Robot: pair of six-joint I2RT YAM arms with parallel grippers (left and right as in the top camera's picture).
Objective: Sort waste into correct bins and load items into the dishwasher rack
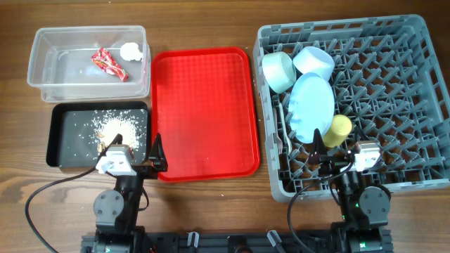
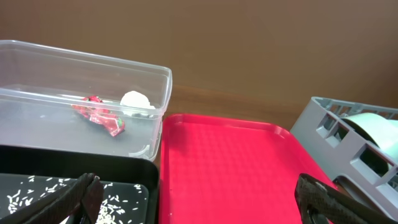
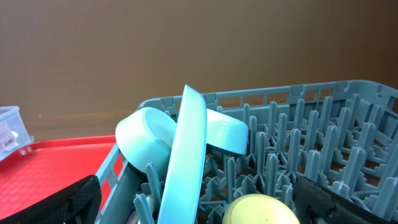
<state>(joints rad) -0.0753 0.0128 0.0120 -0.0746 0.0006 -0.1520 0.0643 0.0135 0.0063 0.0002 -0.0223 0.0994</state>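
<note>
The grey dishwasher rack (image 1: 394, 105) holds two pale blue-green bowls (image 1: 278, 71) (image 1: 313, 62), the pale blue plate (image 1: 311, 107) on edge and the yellow cup (image 1: 338, 130). White cutlery (image 1: 283, 137) lies at the rack's left side. The clear bin (image 1: 49, 70) holds the red wrapper (image 1: 110, 63) and the white tissue (image 1: 130, 50). The black tray (image 1: 60, 133) holds rice and brown bits (image 1: 114, 128). My left gripper (image 1: 156, 152) is open and empty at the table's front, over the edge between the black tray and the red tray. My right gripper (image 1: 318, 144) is open and empty over the rack, next to the cup (image 3: 261, 210).
The flat red serving tray (image 1: 204, 112) lies between the bins and the rack; it also shows in the left wrist view (image 2: 230, 168). Cables run along the table's front edge by both arm bases.
</note>
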